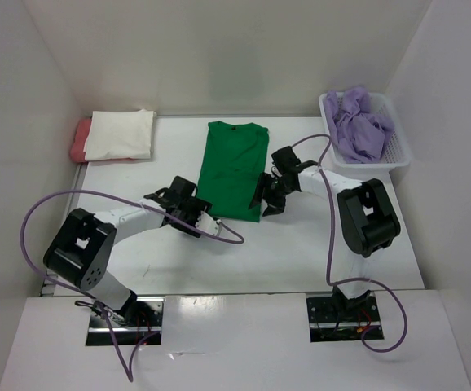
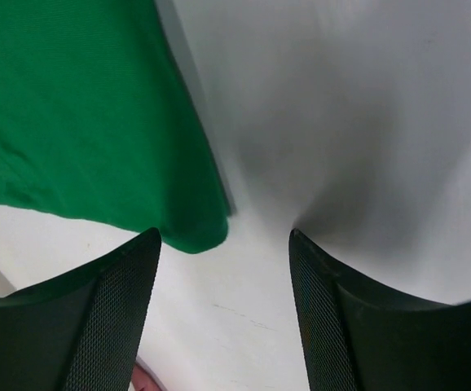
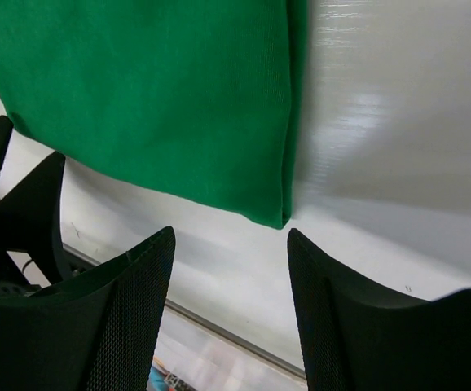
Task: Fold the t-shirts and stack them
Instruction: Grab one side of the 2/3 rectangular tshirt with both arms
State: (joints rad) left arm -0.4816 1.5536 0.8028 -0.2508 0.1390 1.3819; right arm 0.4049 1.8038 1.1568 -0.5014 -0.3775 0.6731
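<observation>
Bright green cloth t-shirt (image 1: 235, 167) lies flat, folded lengthwise, mid white table (image 1: 301, 252). Left gripper (image 2: 224, 244) jaws spread, empty, at its near-left corner. Right gripper (image 3: 231, 236) jaws spread, empty, at its near-right corner. Folded cream-white t-shirt (image 1: 121, 134) sits on salmon-red t-shirt (image 1: 79, 140), far left. Lavender-purple t-shirt (image 1: 358, 122) lies crumpled in white plastic mesh basket (image 1: 398, 155), far right.

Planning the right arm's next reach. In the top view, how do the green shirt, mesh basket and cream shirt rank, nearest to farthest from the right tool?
1. green shirt, just left of the right tool.
2. mesh basket, back right.
3. cream shirt, back left.
</observation>
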